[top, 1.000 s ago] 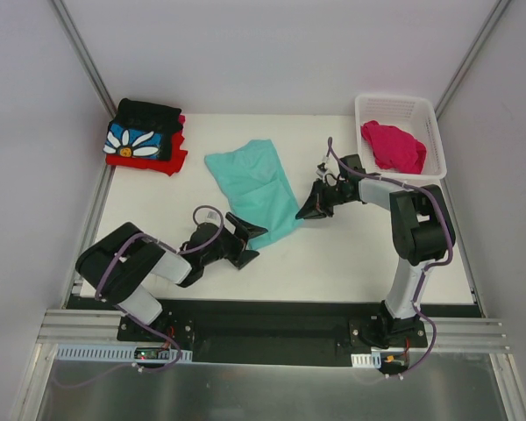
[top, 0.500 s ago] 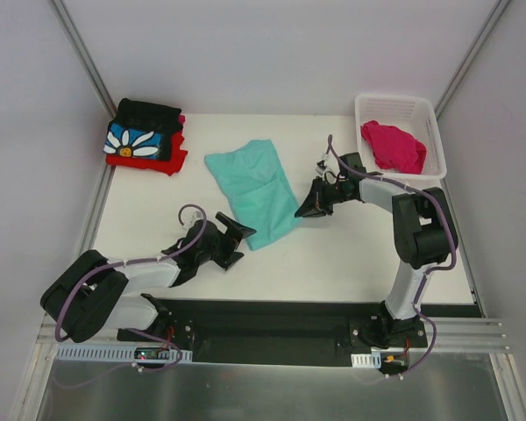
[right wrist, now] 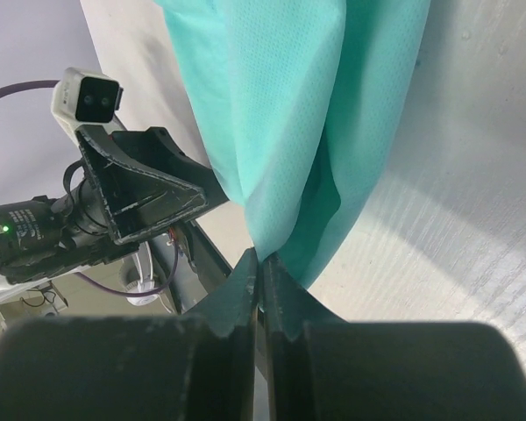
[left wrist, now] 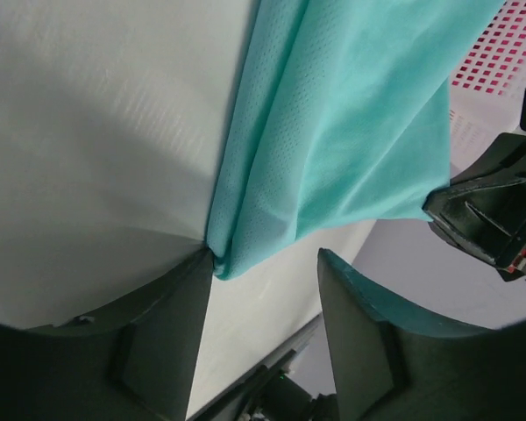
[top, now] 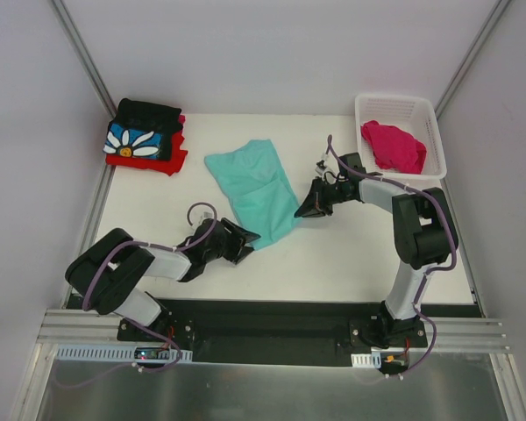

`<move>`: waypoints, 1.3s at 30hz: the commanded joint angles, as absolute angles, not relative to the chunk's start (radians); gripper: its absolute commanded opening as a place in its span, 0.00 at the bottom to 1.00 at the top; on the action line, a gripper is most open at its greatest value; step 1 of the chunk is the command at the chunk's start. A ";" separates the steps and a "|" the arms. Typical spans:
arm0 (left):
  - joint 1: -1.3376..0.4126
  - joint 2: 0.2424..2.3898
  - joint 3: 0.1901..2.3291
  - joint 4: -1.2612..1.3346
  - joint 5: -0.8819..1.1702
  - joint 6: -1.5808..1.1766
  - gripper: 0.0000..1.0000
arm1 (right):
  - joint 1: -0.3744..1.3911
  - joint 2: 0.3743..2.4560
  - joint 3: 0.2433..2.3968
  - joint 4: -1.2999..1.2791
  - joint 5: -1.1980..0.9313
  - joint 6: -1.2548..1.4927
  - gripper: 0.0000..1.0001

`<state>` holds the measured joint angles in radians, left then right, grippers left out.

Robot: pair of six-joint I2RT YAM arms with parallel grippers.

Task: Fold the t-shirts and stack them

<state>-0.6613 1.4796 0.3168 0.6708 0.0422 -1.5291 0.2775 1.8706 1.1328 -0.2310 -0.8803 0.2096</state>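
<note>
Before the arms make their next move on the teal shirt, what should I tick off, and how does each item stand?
1. Right pincer clamped on the teal t-shirt edge: ok.
2. Left pincer closed on the near corner: not ok; jaws apart, corner against one finger.
3. Cloth smooth between the two pincers: not ok; lengthwise creases show.
4. Folded stack apart from both arms: ok.
5. Pink t-shirt inside the basket: ok.
</note>
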 commanded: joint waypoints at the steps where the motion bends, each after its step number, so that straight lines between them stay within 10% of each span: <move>1: -0.678 1.543 0.288 0.612 0.060 -1.519 0.46 | 0.284 1.827 1.135 -0.219 -0.897 0.219 0.05; 17: -0.681 1.571 0.301 0.620 0.090 -1.516 0.00 | 0.282 1.827 1.126 -0.216 -0.900 0.216 0.04; 39: -0.690 1.128 0.264 0.278 0.219 -1.437 0.00 | 0.336 1.599 0.862 -0.189 -0.821 0.262 0.01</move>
<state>-0.6708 1.2583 0.2958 0.4339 0.1852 -1.4673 0.3199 1.6989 0.9031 -0.1970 -0.8425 0.2367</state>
